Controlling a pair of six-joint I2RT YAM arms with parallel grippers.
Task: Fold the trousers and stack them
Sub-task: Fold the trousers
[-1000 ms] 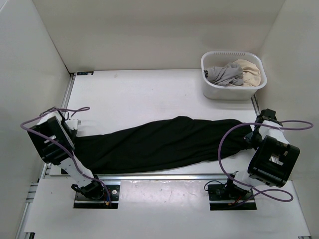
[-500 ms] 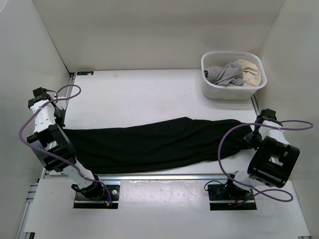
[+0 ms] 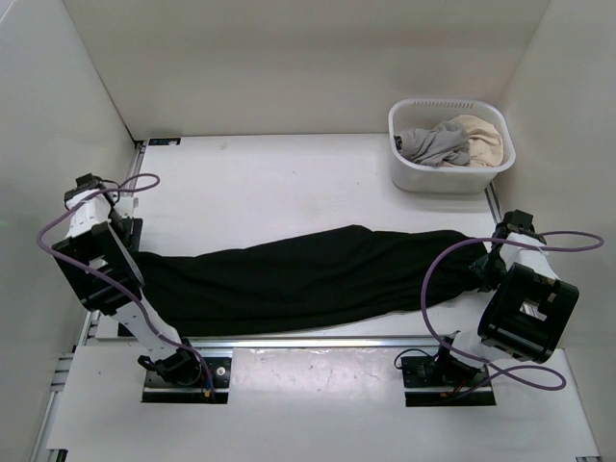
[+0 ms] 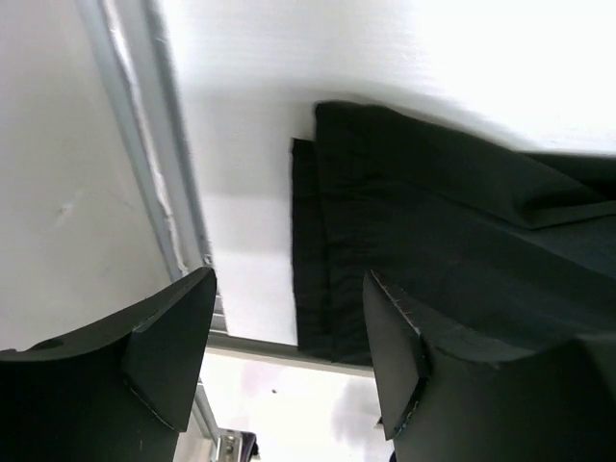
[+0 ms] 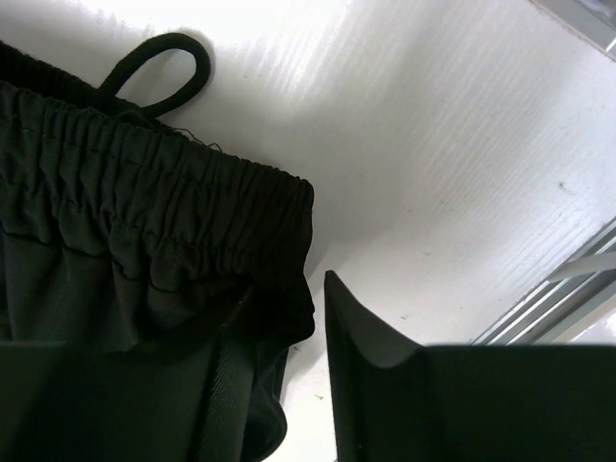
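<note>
The black trousers (image 3: 308,277) lie stretched across the table, legs together, hems to the left and waistband to the right. My left gripper (image 3: 123,234) hangs open just above the leg hems (image 4: 318,241), and nothing sits between its fingers (image 4: 173,346). At the right end, my right gripper (image 3: 481,269) is at the gathered elastic waistband (image 5: 154,221). Its jaws stand apart: bare table shows between the right finger (image 5: 385,385) and the fabric, while the other finger shows dark against the cloth. A drawstring loop (image 5: 159,72) lies on the table beyond the waistband.
A white laundry basket (image 3: 404,173) with grey and beige clothes stands at the back right. White walls close in the table on both sides and at the back. A metal rail (image 3: 318,340) runs along the near edge, in front of the arm bases.
The left gripper pulled the leg ends out to the left, then opened and let them go; the hems slid slightly back right. The right gripper's jaws have parted at the waistband.
</note>
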